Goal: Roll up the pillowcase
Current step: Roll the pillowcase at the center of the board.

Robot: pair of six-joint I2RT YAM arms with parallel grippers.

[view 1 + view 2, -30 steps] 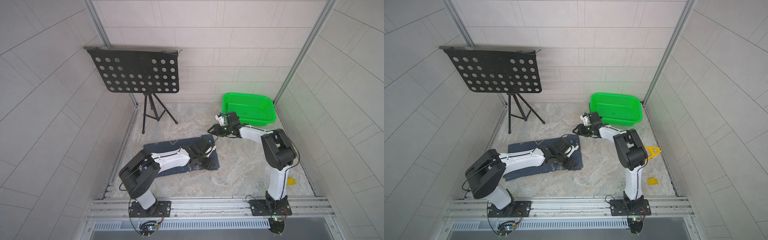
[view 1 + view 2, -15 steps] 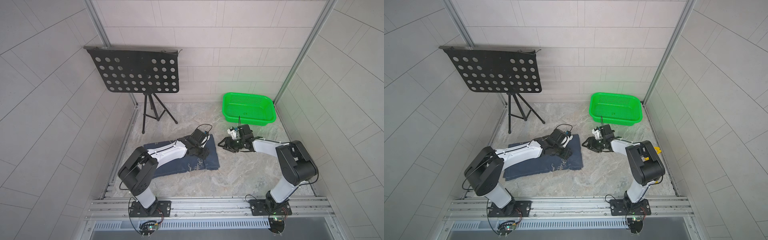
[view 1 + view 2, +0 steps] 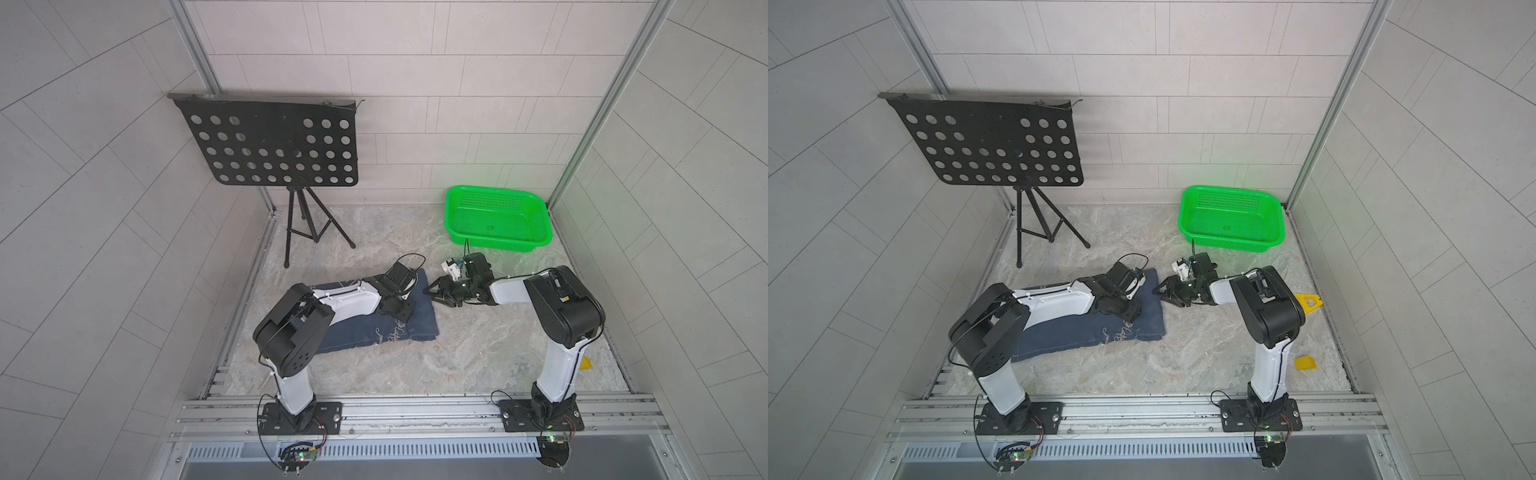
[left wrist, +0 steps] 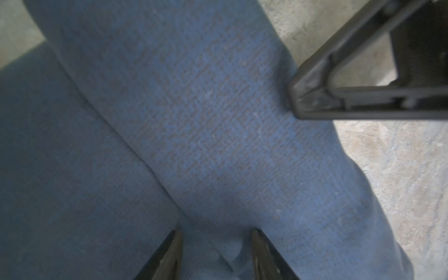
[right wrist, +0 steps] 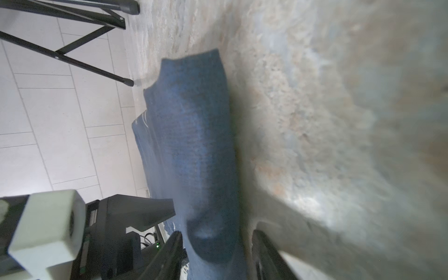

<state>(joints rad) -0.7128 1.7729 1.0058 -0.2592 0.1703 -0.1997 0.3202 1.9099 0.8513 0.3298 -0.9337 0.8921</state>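
Note:
The pillowcase point(image 3: 365, 336) point(image 3: 1067, 336) is a dark navy cloth with pale script, lying on the marble floor in both top views. My left gripper point(image 3: 399, 309) point(image 3: 1125, 309) presses down on its far right part. In the left wrist view a raised fold of the pillowcase point(image 4: 218, 121) runs between the left gripper point(image 4: 215, 234), whose jaws stand apart. My right gripper point(image 3: 430, 293) point(image 3: 1158, 291) is low at the cloth's right edge. In the right wrist view the right gripper point(image 5: 217, 233) is open and straddles the bulging edge of the pillowcase point(image 5: 194, 145).
A green basket point(image 3: 498, 216) stands at the back right. A black music stand point(image 3: 270, 145) on a tripod stands at the back left. Two small yellow pieces point(image 3: 1308, 301) point(image 3: 1305, 362) lie by the right wall. Tiled walls enclose the floor on three sides.
The right gripper came forward from near the basket, then moved left to the pillowcase's right edge, and its jaws narrowed. The left gripper shifted slightly on the cloth's right part.

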